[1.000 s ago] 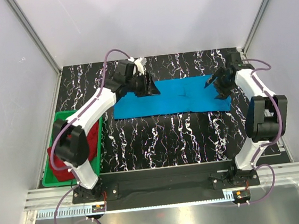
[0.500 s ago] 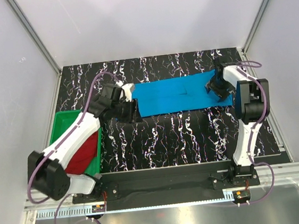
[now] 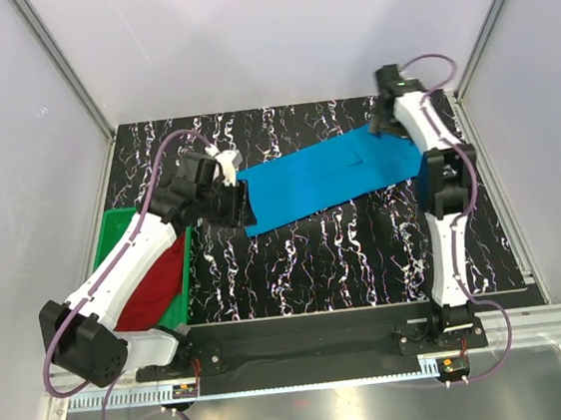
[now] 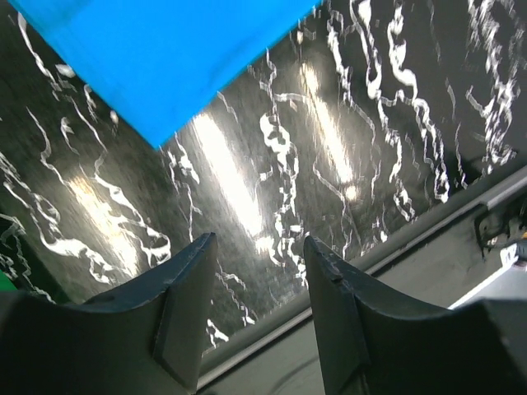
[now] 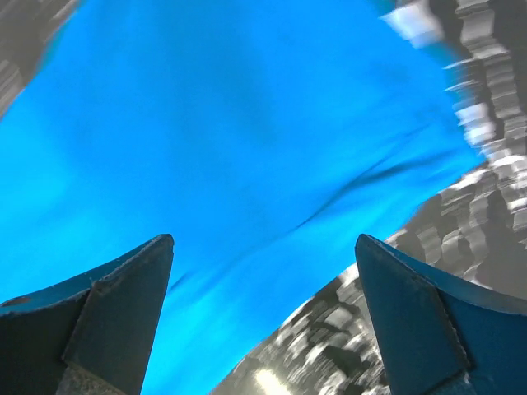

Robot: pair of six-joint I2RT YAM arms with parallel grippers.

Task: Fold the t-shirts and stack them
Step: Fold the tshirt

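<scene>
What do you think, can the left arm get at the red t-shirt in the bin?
Probably yes. The left gripper is open and empty beside the blue t-shirt, and the red t-shirt lies uncovered in the green bin on that arm's side; only its own forearm passes above it.

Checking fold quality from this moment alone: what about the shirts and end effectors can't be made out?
- Red t-shirt: top view; the left arm crosses it in the green bin, so its folds are hidden.
- Blue t-shirt, left end: top view, partly under the left end effector; left wrist view cuts it off at the top edge.
- Right end effector: right wrist view is blurred; height above the cloth unclear.
</scene>
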